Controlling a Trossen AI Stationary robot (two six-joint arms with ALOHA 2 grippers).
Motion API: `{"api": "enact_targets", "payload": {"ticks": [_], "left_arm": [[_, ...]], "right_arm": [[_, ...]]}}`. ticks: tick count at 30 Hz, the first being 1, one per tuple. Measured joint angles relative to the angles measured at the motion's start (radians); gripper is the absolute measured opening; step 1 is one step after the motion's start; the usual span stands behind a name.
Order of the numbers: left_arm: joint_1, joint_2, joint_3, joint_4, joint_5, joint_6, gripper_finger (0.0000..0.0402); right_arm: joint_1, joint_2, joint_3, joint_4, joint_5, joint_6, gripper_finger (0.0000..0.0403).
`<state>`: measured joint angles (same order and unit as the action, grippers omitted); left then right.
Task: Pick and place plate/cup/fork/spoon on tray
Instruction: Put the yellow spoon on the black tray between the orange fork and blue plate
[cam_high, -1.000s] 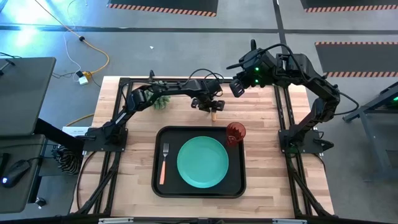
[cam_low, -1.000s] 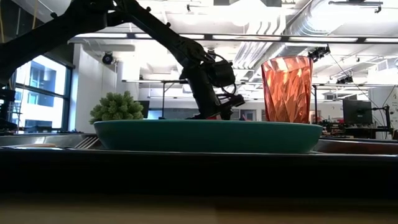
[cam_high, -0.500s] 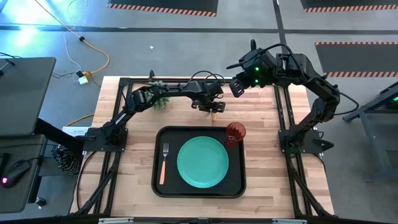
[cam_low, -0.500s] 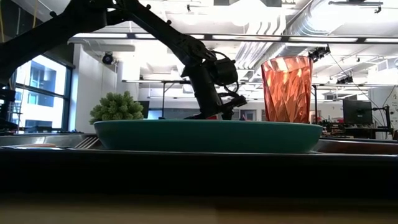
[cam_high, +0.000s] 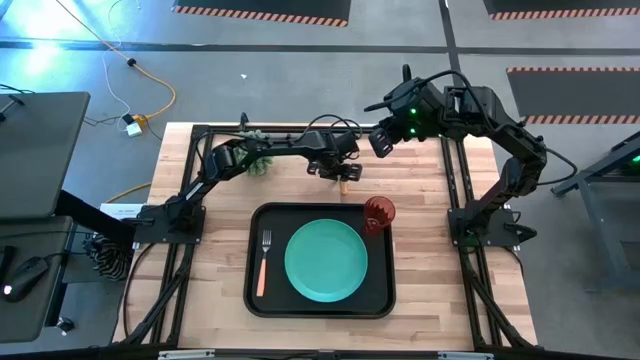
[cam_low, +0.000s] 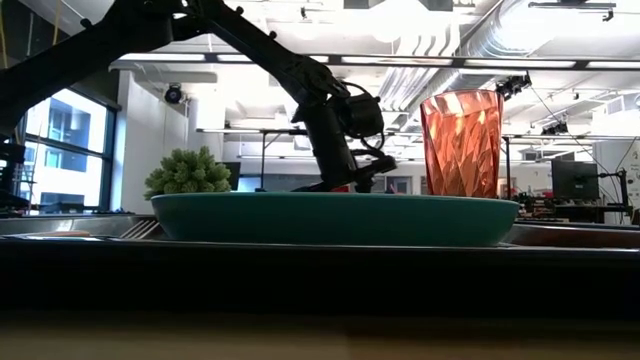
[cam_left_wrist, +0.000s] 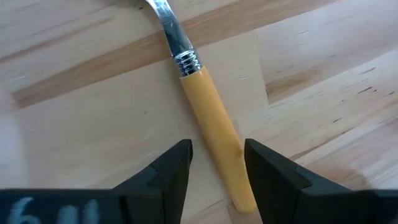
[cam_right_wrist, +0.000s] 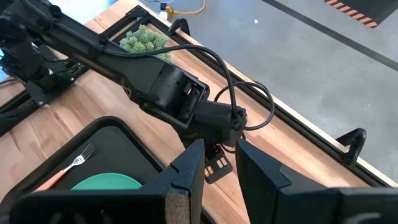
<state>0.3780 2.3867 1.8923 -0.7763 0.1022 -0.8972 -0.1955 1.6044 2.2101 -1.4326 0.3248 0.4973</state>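
The spoon (cam_left_wrist: 208, 112), with a tan-orange handle and a silver neck, lies flat on the wooden table just beyond the tray's far rim (cam_high: 343, 184). My left gripper (cam_left_wrist: 216, 149) is open and low over it (cam_high: 340, 170). Its fingers stand on either side of the handle near the free end, and I cannot tell whether they touch it. The black tray (cam_high: 260, 215) holds the teal plate (cam_high: 325, 261), the fork (cam_high: 264, 262) at its left and the red-orange cup (cam_high: 378, 214) in its far right corner. My right gripper (cam_high: 381, 140) waits open above the table's far right.
A spiky green potted plant (cam_high: 262, 162) stands at the table's far left behind my left arm, and it also shows in the low view (cam_low: 187, 172). My left arm's cables (cam_right_wrist: 249, 106) loop above its wrist. The black frame rails (cam_high: 455, 180) run along the table's sides.
My left gripper has shifted a little toward the table's right edge and come down toward the spoon. The spoon and the things on the tray have stayed where they were.
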Motion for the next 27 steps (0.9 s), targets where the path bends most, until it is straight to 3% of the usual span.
{"api": "enact_targets", "payload": {"ticks": [20, 27], "left_arm": [[-0.017, 0.037, 0.005, 0.029, 0.016, -0.044, 0.0125], [-0.005, 0.037, 0.004, 0.019, 0.024, -0.04, 0.0088]], "right_arm": [[0.0, 0.0, 0.0, 0.0, -0.003, 0.0, 0.0083], [0.016, 0.0, 0.0, 0.0, -0.008, 0.0, 0.0083]]}}
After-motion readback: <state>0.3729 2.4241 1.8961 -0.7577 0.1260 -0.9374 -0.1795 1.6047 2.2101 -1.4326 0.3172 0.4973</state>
